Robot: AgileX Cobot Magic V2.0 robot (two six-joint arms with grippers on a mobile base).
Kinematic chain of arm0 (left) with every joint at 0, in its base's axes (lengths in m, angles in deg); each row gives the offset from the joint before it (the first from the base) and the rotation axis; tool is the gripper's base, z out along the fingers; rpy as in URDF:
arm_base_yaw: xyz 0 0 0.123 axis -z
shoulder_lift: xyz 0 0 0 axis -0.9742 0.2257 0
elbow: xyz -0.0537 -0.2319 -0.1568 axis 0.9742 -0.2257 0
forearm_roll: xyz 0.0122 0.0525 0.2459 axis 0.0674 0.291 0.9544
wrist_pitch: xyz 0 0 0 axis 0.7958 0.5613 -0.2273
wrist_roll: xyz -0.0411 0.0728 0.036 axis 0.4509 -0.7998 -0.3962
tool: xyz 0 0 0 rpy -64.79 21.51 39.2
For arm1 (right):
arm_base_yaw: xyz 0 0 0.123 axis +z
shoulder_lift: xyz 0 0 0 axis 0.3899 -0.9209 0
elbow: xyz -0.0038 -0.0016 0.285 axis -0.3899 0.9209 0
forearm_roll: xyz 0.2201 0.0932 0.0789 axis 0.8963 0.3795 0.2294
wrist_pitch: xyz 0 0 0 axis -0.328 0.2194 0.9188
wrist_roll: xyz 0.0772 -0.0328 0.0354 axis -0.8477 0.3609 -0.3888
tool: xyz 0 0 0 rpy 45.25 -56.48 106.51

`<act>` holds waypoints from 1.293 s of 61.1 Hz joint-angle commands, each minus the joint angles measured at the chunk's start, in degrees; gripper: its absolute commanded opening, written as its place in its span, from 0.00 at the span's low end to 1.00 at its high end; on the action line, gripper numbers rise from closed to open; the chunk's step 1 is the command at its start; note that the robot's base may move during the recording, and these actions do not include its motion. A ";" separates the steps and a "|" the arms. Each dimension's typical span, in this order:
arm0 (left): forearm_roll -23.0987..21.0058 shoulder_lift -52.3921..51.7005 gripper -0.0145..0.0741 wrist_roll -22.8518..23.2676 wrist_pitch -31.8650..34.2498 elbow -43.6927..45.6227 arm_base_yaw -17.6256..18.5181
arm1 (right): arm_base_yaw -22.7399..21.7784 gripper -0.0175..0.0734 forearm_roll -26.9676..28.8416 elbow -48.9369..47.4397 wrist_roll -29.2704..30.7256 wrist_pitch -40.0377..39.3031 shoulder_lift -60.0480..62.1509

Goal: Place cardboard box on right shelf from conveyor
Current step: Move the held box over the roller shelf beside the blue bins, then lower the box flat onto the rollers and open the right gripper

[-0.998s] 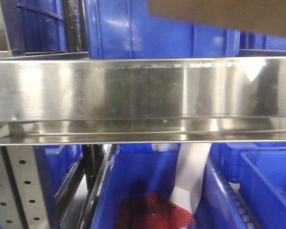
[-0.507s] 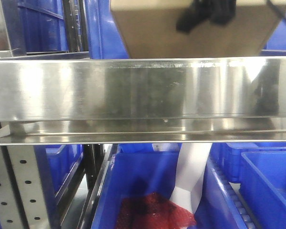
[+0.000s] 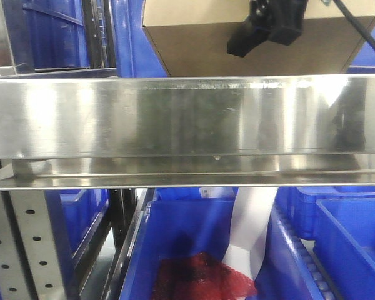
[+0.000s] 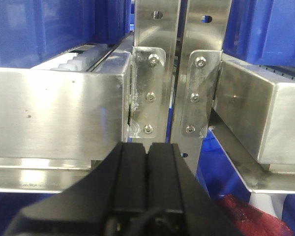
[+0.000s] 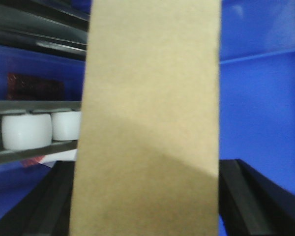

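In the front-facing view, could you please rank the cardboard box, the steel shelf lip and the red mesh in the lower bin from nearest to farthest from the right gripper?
1. Cardboard box: top of frame, held in the right gripper.
2. Shelf lip: directly below the box, across mid-frame.
3. Red mesh: bottom, in the blue bin under the shelf.

Shiny steel right shelf point(image 3: 175, 119), cardboard box point(image 3: 200, 47) just above its lip

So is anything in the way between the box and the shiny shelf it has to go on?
Nothing visible blocks it. The cardboard box is held in the right pincer, just above the right shelf. Its bottom edge is hidden behind the shelf's front lip. A blue bin stands behind it.
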 commanded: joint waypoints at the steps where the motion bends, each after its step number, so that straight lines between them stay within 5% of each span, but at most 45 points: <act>1: -0.34 -0.83 0.03 -0.01 4.96 -0.58 0.12 | -0.20 0.88 1.12 -1.52 -1.87 -3.16 2.77; 21: -0.34 -0.83 0.03 -0.01 4.96 -0.58 0.12 | -0.13 0.88 10.74 -1.52 -11.24 0.44 7.34; 44: -0.34 -0.83 0.03 -0.01 4.96 -0.58 0.12 | -0.13 0.86 13.03 0.71 -38.02 0.96 14.10; 54: -0.34 -0.83 0.03 -0.01 4.96 -0.58 0.12 | -0.13 0.65 12.78 8.60 -52.16 -7.58 20.53; 66: -0.34 -0.83 0.03 -0.01 4.96 -0.58 0.12 | -0.13 0.24 12.39 16.01 -55.96 -9.68 27.55; 79: -0.34 -0.83 0.03 -0.01 4.96 -0.58 0.12 | -0.13 0.25 10.97 19.03 -56.18 -10.02 31.18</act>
